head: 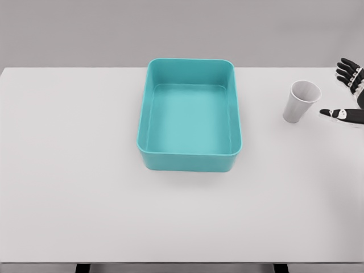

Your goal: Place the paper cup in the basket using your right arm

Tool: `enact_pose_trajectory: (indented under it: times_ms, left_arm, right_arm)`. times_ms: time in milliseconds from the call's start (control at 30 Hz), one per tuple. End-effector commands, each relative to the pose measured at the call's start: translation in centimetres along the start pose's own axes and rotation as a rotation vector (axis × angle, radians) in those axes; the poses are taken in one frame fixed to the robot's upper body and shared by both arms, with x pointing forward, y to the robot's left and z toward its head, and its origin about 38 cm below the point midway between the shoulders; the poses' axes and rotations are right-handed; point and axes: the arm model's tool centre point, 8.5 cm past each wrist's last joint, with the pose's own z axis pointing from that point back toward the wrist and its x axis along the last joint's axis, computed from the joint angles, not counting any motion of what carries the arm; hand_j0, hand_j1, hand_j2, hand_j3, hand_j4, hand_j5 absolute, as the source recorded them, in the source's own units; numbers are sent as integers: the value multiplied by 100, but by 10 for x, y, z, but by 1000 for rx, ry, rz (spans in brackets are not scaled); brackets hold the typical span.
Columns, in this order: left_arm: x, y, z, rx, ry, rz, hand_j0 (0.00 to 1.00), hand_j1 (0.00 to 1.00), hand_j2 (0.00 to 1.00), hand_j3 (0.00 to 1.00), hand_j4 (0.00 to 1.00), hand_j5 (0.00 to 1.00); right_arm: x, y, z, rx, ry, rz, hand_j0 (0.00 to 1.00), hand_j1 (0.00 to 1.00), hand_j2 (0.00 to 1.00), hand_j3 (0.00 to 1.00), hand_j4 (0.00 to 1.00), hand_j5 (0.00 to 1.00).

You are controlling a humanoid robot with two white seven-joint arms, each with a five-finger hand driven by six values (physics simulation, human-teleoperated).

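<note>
A white paper cup [300, 101] stands upright on the white table, to the right of the teal basket [145, 116]. The basket is a rectangular tub near the table's middle, with nothing inside it. My right hand [341, 94] shows at the right edge of the head view, just right of the cup and apart from it. Its black fingers [347, 71] are spread above and its thumb points toward the cup below, holding nothing. Most of the right arm is cut off by the picture's edge. The left arm does not show.
The white table [68, 187] stretches wide around the basket, with its front edge near the bottom of the view and its back edge against a grey wall.
</note>
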Motion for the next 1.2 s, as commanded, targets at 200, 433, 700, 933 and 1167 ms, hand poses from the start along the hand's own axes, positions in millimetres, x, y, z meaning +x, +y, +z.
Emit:
enact_pose_trajectory:
  times_ms: [200,433,700,933,1167]
  left_arm:
    - [0,0,0,0,0,2,100,100,100,100,100,100]
    - [0,0,0,0,0,0,100,100,100,100,100,100]
    - [0,0,0,0,0,0,100,100,100,100,100,100]
    - [1,0,0,0,-1,0,100,100,100,100,100,100]
    - [0,0,0,0,0,0,100,100,100,100,100,100]
  right_arm:
    - [-31,1,4,-30,71,-73,100,100,100,100,100,100]
    - [-44,13,-6,-37,83,-126,100,100,100,100,100,100]
    - [-44,13,-6,-37,83,-126,100,100,100,100,100,100]
    - [-56,43,-32,-1,93,-201,100,100,100,100,100,100]
    - [-56,44,-32,0,95,-199,100,100,100,100,100,100]
